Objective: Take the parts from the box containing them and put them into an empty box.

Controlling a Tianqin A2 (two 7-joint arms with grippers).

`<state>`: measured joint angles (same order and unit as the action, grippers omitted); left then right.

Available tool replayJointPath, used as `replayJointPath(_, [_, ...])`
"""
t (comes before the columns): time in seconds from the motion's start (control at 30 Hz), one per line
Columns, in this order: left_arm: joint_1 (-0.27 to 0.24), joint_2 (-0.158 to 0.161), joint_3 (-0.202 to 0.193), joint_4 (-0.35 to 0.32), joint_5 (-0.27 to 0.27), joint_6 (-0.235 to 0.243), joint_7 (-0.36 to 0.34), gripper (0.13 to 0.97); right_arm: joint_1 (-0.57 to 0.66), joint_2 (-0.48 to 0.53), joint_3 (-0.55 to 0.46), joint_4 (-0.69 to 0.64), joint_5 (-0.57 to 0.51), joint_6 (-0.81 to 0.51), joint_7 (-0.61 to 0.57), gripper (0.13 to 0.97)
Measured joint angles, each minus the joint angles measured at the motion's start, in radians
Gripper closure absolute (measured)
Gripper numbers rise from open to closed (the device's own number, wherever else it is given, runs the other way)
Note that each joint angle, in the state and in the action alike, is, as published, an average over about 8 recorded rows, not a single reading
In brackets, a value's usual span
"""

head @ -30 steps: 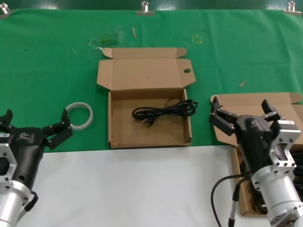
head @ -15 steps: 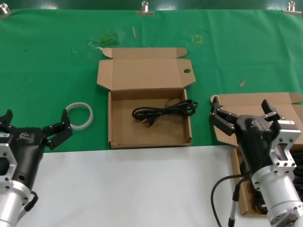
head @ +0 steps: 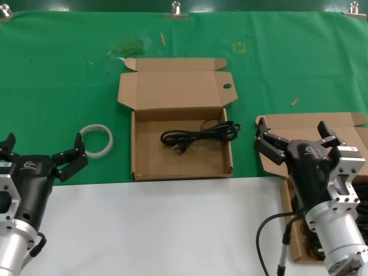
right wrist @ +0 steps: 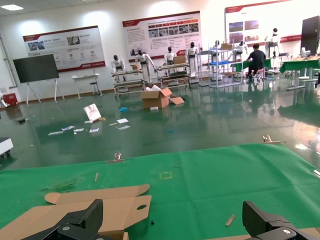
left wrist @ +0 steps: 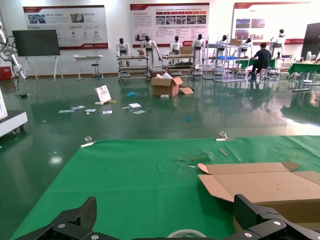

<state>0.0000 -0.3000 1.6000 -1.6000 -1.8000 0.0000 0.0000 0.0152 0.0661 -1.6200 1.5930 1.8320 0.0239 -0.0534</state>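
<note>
The box with the round hole in its lid flap [head: 179, 91] lies open mid-table, and one coiled black cord [head: 198, 135] rests inside it. The same holed lid [right wrist: 115, 210] shows in the right wrist view. At the right, the other cardboard box [head: 313, 122] sits mostly hidden under my right arm, with dark cords [head: 362, 187] glimpsed at the picture's edge. My right gripper [head: 292, 129] hovers open over that box's far-left part, holding nothing. My left gripper [head: 43, 146] is open and empty at the left, just short of the tape ring.
A white tape ring [head: 96, 140] lies on the green cloth left of the holed box and peeks between the left fingers [left wrist: 186, 233]. Small wood chips [head: 294, 102] dot the cloth. A white strip of table runs along the front.
</note>
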Motion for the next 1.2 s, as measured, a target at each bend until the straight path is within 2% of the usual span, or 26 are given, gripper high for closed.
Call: replayJointPath(1.2, [0.0, 0.0, 0.0, 0.0, 0.0, 0.0, 0.0, 0.132, 0.0, 0.0, 0.0, 0.0, 0.0, 0.0, 0.0, 0.129])
